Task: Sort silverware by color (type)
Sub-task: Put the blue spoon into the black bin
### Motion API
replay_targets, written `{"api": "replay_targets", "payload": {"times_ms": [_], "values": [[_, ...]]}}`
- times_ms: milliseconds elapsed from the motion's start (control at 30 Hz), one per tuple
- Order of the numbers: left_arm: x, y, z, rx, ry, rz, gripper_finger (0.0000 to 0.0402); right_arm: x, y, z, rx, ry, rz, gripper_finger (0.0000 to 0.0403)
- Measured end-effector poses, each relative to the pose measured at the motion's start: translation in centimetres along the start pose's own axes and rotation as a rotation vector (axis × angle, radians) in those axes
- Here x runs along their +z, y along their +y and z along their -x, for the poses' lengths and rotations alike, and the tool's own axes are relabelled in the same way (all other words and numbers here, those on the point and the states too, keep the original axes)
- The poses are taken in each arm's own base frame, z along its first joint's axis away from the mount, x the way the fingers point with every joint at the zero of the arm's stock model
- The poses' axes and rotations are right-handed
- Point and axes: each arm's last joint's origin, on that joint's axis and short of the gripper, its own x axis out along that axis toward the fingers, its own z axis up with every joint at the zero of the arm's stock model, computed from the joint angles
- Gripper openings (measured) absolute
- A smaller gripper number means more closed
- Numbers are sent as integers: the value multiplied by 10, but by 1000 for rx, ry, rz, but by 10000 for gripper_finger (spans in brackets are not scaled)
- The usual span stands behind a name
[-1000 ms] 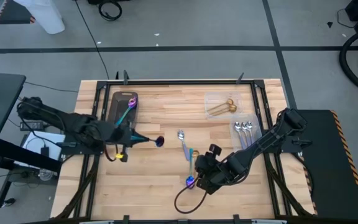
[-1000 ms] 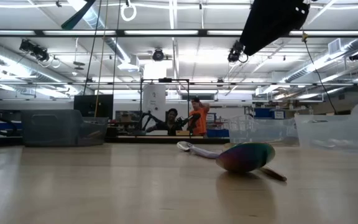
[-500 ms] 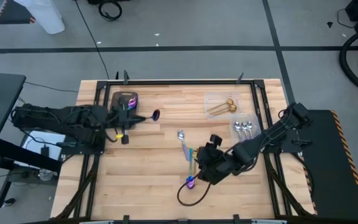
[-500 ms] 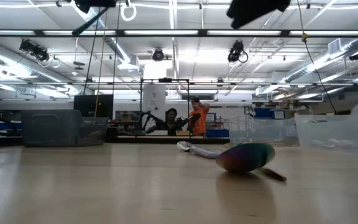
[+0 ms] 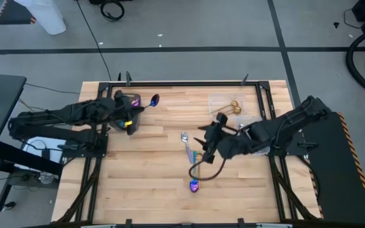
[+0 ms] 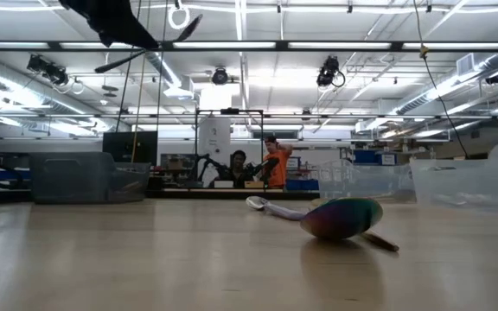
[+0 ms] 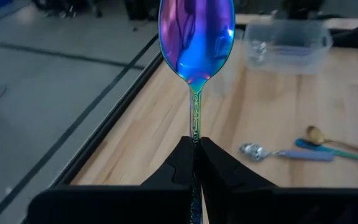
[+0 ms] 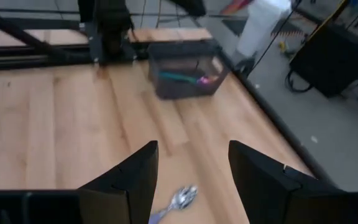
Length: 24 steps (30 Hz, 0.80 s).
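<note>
My left gripper point(image 5: 134, 118) is shut on an iridescent purple-blue spoon point(image 7: 196, 37) and holds it in the air beside the dark grey tray point(image 5: 127, 101) at the far left. That tray point(image 8: 185, 74) holds another teal-handled spoon. My right gripper point(image 5: 204, 142) hangs open above the table's middle with nothing between its fingers. Below it lie a silver spoon point(image 5: 185, 140) and a purple-bowled spoon point(image 5: 194, 185), flat on the wood. In the low view the purple-bowled spoon point(image 6: 340, 216) rests on its bowl. My left gripper pinches the iridescent spoon's slim handle point(image 7: 194, 127) between its two fingers, which lie along the handle. The bowl point(image 5: 154, 99) sticks out ahead of the fingertips toward the table's far right. The spoon is lifted clear of table and tray.
Two clear plastic containers stand at the far right: one point(image 5: 225, 106) holds gold spoons, the other point(image 5: 249, 129) silver ones. The purple-bowled spoon's teal handle point(image 5: 196, 158) lies beside the silver spoon and a loose gold one. A dark cable point(image 5: 203, 172) loops below my right gripper. Bare wood lies toward the near edge.
My left gripper has swung toward the far edge and the tray, carrying the iridescent spoon clear of the table and rolling a little. My right gripper, still open, has risen and drawn toward the far edge, away from the purple-bowled spoon, which stays on the table.
</note>
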Motion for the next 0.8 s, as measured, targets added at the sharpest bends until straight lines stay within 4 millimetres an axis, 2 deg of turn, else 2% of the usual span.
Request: {"api": "replay_targets", "payload": {"times_ms": [267, 433, 600, 800], "values": [[-9, 8, -3, 56, 101, 58, 18, 16, -20, -3, -32, -73, 16, 206], [-11, 11, -11, 93, 137, 105, 18, 11, -20, -10, -50, -46, 28, 206], [-18, 15, -22, 172, 212, 175, 18, -2, -17, -17, -65, -10, 59, 206], [-26, 16, -31, 260, 300, 191, 18, -4, -19, -17, -115, -6, 86, 206]]}}
